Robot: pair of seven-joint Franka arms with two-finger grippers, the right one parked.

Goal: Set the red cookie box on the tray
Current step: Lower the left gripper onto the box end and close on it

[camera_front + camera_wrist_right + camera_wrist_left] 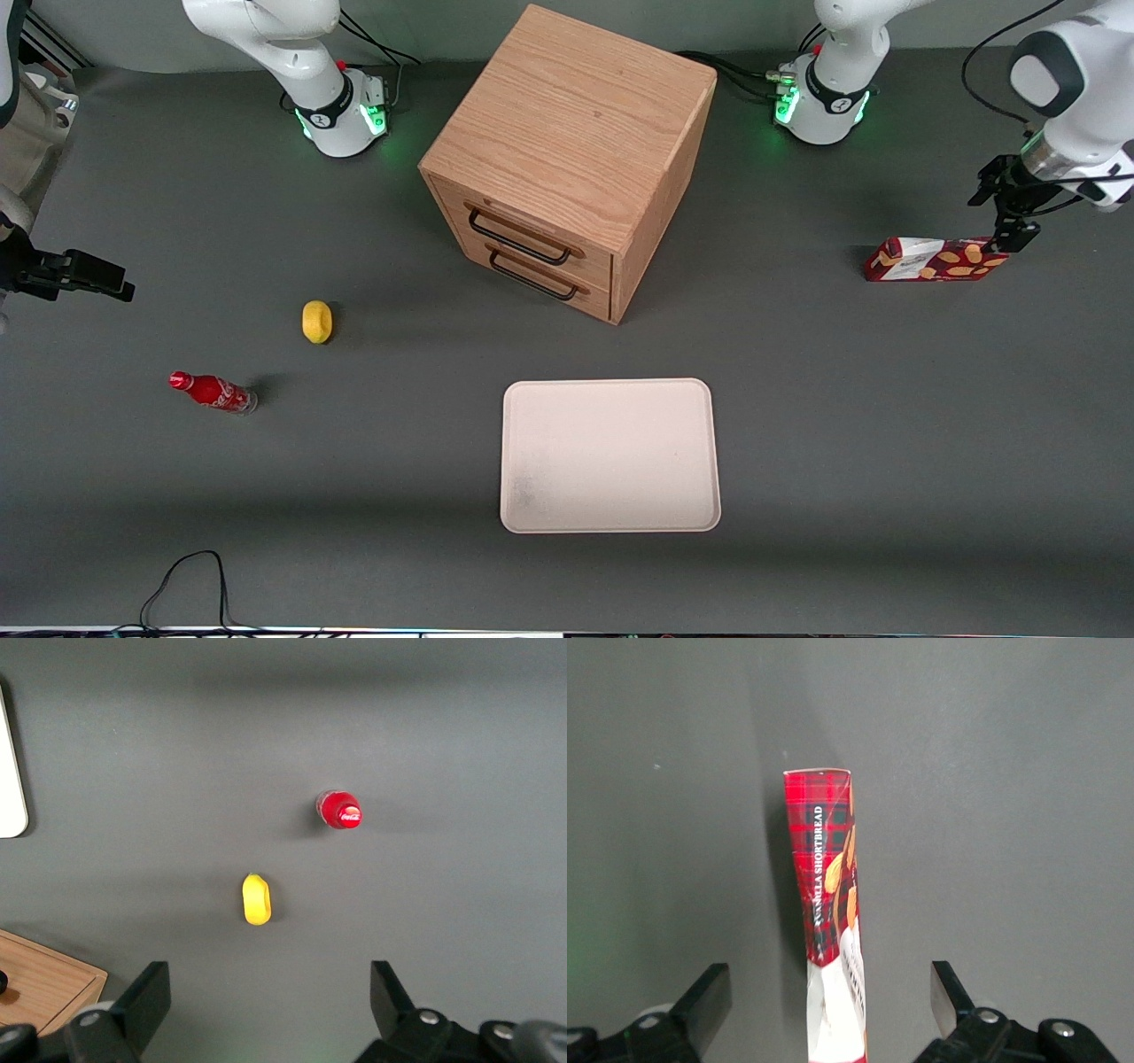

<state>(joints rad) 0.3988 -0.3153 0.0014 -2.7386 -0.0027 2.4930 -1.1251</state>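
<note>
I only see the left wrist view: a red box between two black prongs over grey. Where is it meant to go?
Observer: Onto a cream tray, nearer the front camera than the box and toward the table's middle.
Operator: Is anything in the way?
Observer: It seems not. A wooden cabinet stands farther from the camera than the tray, off the straight path.
Operator: Where on the box is the tool?
Observer: The open tool straddles the box's end farthest from the tray.
</note>
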